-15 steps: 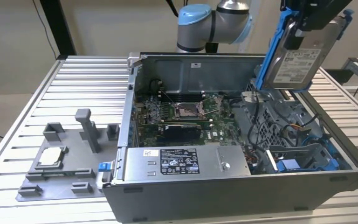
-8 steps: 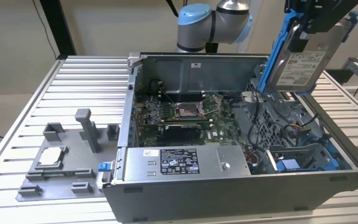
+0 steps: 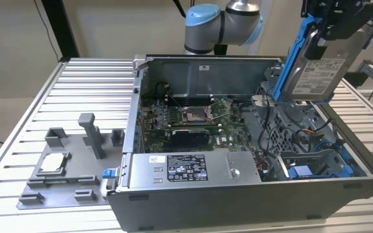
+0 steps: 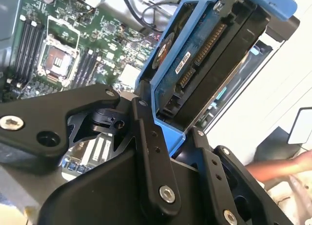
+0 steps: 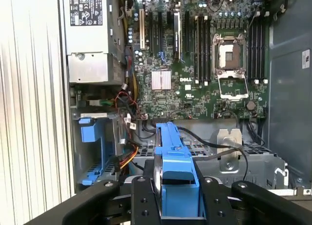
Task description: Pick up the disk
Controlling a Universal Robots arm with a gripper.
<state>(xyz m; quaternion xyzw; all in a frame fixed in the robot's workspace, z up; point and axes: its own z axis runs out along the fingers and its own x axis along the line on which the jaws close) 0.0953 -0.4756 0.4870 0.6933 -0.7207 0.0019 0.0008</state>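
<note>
Gripper (image 3: pixel 342 22) fingers (image 4: pixel 151 161) are clamped on the disk (image 3: pixel 319 73), so you have it hanging upright, clear above the open computer case (image 3: pixel 238 194).

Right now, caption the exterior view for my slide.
Gripper holds the blue-framed silver-grey metal disk raised above the open grey computer case.

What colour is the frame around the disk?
Blue; the frame on the disk shows best in the exterior view.
</note>
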